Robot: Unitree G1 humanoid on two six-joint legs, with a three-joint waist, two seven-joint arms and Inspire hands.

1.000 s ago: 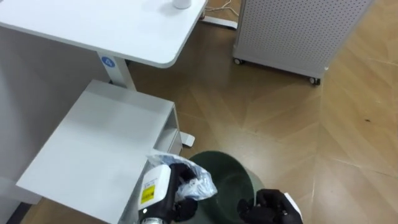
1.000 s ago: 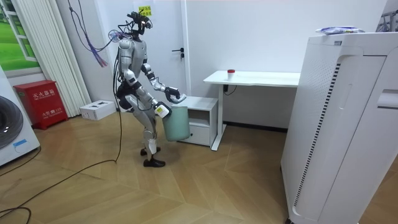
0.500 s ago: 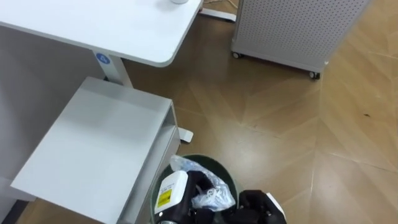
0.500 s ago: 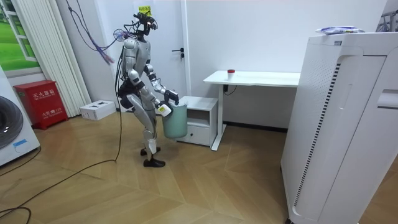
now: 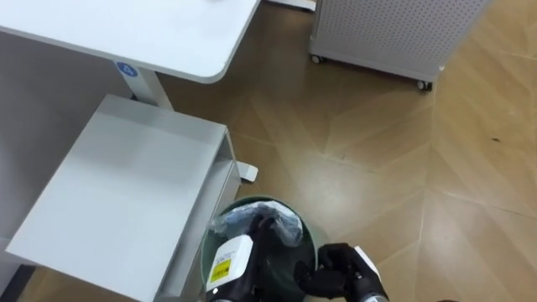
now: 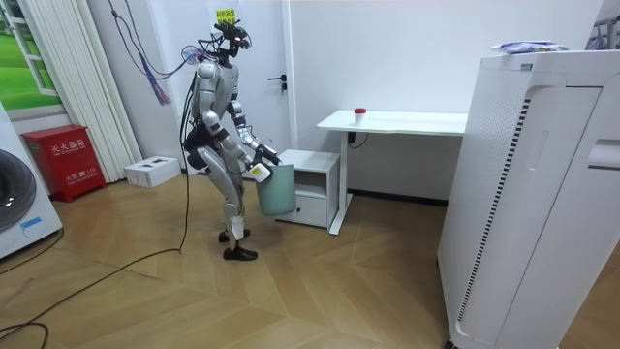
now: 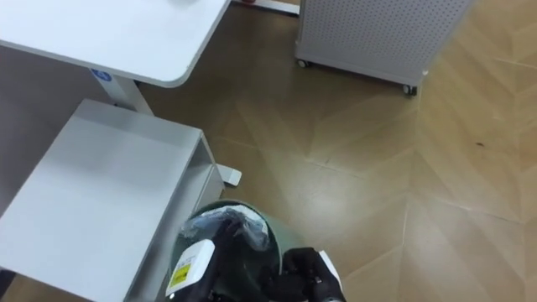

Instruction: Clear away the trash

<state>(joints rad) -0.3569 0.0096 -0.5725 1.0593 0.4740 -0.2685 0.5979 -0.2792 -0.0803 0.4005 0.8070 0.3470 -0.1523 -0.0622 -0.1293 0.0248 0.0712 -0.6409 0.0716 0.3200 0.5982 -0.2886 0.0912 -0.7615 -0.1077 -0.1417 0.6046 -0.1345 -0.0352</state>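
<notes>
Looking down through the left eye view, you see a green bin [image 5: 307, 236] at the bottom. It is just beside the front corner of a low white cabinet [image 5: 109, 193]. A crumpled clear plastic bag [image 5: 252, 221] sits in the open top of the bin. Your left hand [image 5: 267, 250] reaches down into the bin, right against the bag. You cannot tell if that hand is spread or pinching the bag, because part of it is hidden inside. Your right hand [image 5: 340, 268] is at the right side of the bin, and its fingers [image 5: 309, 277] are curled on the rim. The white desk [image 5: 126, 33] sticks out above the cabinet. A white panel [image 5: 386, 33] full of little holes stands on small wheels, well apart from the bin, on the wood floor [image 5: 377, 168].

In the right eye view you see the same things: the bag in the bin, one hand inside and one on the rim.

In the room view the robot stands on both feet with the bin between it and the cabinet. Both hands are at the bin. A small red thing [image 6: 360, 112] sits on the desk. A tall white machine [image 6: 542, 194] stands at the room view's right, and a red box [image 6: 63, 160] at its left.
</notes>
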